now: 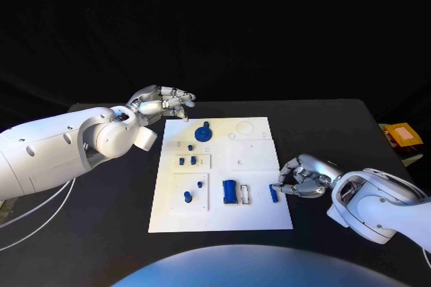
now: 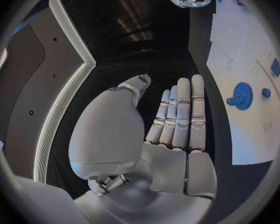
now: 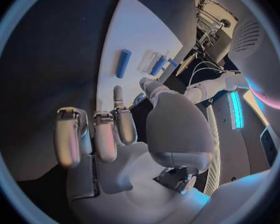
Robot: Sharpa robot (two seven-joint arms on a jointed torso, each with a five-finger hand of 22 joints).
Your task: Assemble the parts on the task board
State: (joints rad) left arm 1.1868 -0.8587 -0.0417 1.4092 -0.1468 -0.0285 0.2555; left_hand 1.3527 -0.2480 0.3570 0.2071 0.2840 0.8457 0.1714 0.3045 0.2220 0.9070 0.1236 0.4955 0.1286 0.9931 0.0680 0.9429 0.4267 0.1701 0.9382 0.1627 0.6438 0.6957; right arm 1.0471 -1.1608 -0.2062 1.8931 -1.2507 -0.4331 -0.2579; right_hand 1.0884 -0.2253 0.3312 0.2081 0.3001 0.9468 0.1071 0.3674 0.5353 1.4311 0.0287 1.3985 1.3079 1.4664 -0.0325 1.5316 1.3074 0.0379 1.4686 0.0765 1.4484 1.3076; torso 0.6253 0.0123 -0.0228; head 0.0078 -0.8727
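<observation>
Looking down, we saw the board (image 1: 256, 221) mid-bench, parts (image 1: 231, 192) on it. Left hand (image 1: 164, 104) hovered empty, fingers straight. Right hand (image 1: 304, 178) curled at the board's edge beside a peg (image 1: 274, 193); grip unclear.

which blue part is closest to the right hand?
The short blue bar at the task board's right edge, just beside the right hand's fingertips; the other parts lie farther left.

white task board (image 1: 256, 212), blue parts (image 1: 231, 191), black table (image 1: 332, 122)
</observation>
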